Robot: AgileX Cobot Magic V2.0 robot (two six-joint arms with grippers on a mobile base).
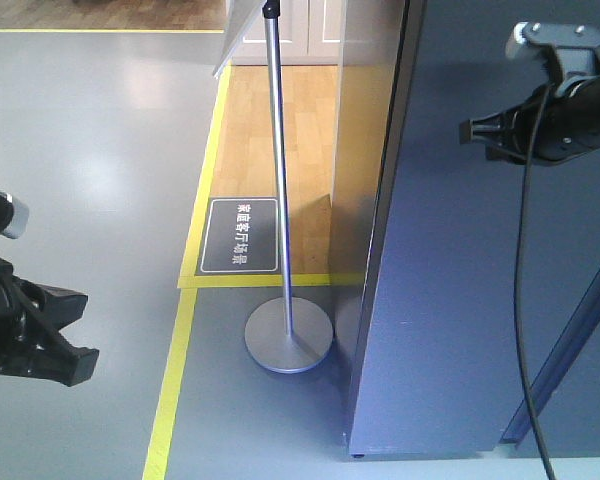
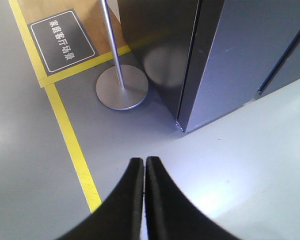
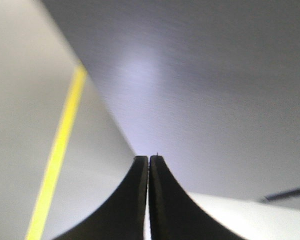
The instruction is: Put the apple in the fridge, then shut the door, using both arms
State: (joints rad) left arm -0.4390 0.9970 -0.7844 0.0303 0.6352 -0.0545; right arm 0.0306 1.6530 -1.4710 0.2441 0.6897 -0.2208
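In the front view the fridge (image 1: 460, 300) fills the right half as a tall dark grey block, its door (image 1: 500, 250) flush against the body, with only the outer face on show. The apple appears in none of the three views, so where it lies cannot be told.

The right gripper (image 1: 468, 130) hangs at about 2 o'clock in the front view, its black tip right in front of the door's upper face; whether it touches cannot be told from here. Only the right wrist view settles its state: the two curved fingers (image 3: 140, 200) lie pressed together with nothing between them, pointing at the grey door face (image 3: 200, 90), which is blurred and very near. That same view shows a yellow floor line (image 3: 57, 160) at 9 o'clock.

The left gripper (image 1: 75, 340) sits low at 8 o'clock in the front view, over the grey floor (image 1: 90, 170), well apart from the fridge. The left wrist view shows its fingers (image 2: 130, 200) also together and empty, aimed at the fridge's lower corner (image 2: 182, 127).

Both the front and left wrist views show a metal stand (image 1: 285, 250) with a round base (image 2: 122, 86) just beside the fridge, and a dark floor sign (image 1: 240, 236) with white lettering on the wooden floor (image 1: 280, 130) behind the yellow tape (image 2: 70, 145).
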